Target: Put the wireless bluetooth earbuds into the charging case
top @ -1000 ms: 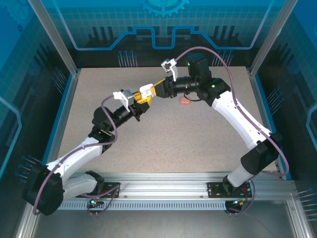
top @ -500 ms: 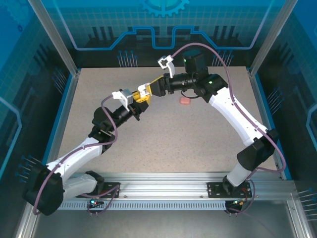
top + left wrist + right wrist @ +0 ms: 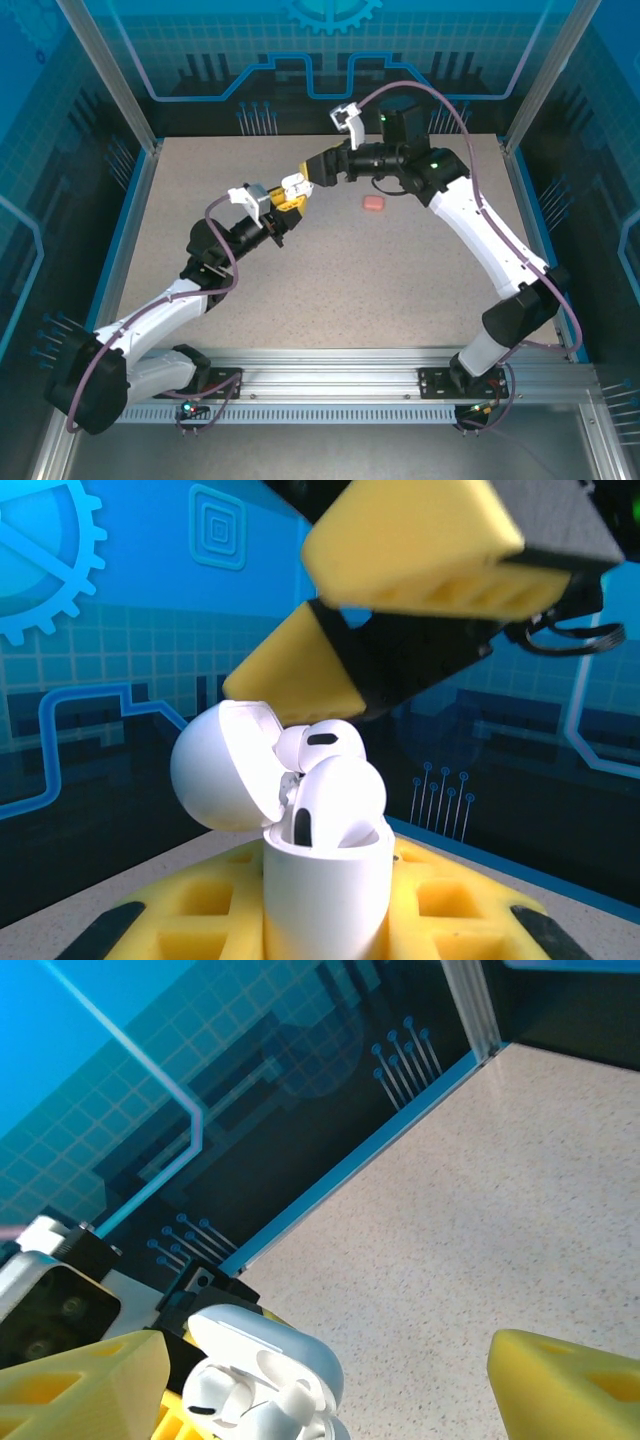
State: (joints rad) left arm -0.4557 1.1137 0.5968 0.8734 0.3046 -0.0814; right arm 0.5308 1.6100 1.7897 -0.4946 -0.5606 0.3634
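Observation:
My left gripper (image 3: 287,198) (image 3: 325,925) is shut on a white charging case (image 3: 325,895) (image 3: 293,188) and holds it upright above the table, yellow pads on both sides. Its lid (image 3: 225,765) (image 3: 270,1345) is hinged open. Two white earbuds (image 3: 338,792) (image 3: 322,742) (image 3: 215,1400) sit in the case, heads sticking out above the rim. My right gripper (image 3: 322,152) (image 3: 330,1385) hovers just over the case, open wide, with one yellow finger (image 3: 85,1385) on each side and nothing between them.
A small salmon-pink pebble-like object (image 3: 373,203) lies on the speckled table (image 3: 330,270), right of the grippers and under the right arm. Blue walls and aluminium posts (image 3: 108,75) ring the table, with a rail along the near edge.
My right gripper has spread its jaws from nearly shut to wide open and lifted slightly off the case. The left gripper and the case have stayed put.

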